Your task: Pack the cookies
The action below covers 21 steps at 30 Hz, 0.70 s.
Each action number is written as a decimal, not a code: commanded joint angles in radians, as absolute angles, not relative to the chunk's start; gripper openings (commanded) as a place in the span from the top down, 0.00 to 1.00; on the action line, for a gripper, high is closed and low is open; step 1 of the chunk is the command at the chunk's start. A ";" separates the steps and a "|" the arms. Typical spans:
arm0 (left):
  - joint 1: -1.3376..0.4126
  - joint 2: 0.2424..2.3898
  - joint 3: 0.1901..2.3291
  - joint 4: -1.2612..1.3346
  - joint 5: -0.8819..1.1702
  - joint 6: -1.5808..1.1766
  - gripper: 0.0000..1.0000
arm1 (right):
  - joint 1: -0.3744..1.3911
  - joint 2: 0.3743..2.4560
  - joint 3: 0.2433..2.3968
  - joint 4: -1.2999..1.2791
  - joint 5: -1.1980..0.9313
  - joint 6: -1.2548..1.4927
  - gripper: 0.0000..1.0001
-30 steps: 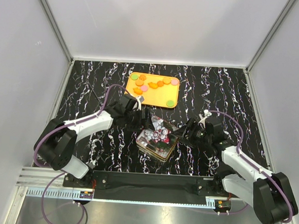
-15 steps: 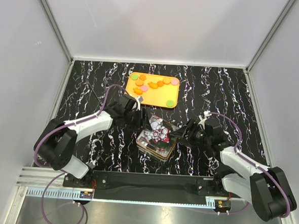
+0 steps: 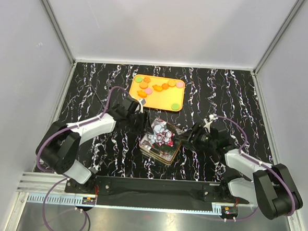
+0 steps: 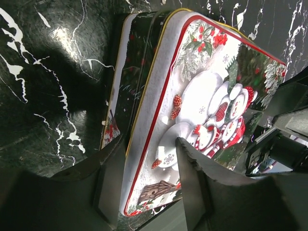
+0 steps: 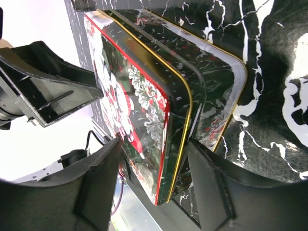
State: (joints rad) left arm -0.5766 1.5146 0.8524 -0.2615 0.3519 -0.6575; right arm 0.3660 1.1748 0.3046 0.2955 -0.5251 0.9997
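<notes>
The cookies (image 3: pixel 158 87), small orange, pink and green pieces, lie on an orange tray (image 3: pixel 163 100) at the back. In the middle stands a square tin (image 3: pixel 159 153) with its Christmas snowman lid (image 3: pixel 162 134) tilted over it. My left gripper (image 3: pixel 144 123) grips the lid's left edge; in the left wrist view the lid (image 4: pixel 207 86) sits between the fingers of this gripper (image 4: pixel 147 147), one on its picture face. My right gripper (image 3: pixel 186 138) straddles the lid's right corner; in the right wrist view this gripper (image 5: pixel 154 144) is open, with a gap to the lid (image 5: pixel 130 96).
The dark tin base (image 5: pixel 211 72) with a gold rim sits on the black marbled table (image 3: pixel 93 85). White walls enclose the table on three sides. The two arms meet over the tin from left and right.
My left jaws have closed onto the lid's edge. My right jaws have narrowed around the lid's corner. Both arms have barely shifted; the lid stays tilted over the tin.
</notes>
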 commanded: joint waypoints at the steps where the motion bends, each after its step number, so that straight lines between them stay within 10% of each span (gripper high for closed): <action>1: -0.638 1.562 0.900 -0.167 0.545 -0.706 0.46 | 0.420 1.187 0.357 0.385 -0.651 1.025 0.33; 21: -0.632 1.727 1.196 -0.555 0.453 -0.469 0.10 | 0.422 1.210 0.528 -0.090 -0.336 0.758 0.29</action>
State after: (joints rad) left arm -0.6132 1.6867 1.1267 -0.4973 0.4076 -0.5320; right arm 0.4061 1.1706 0.4808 -0.0437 -0.3954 0.8104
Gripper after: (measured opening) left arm 0.890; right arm 0.713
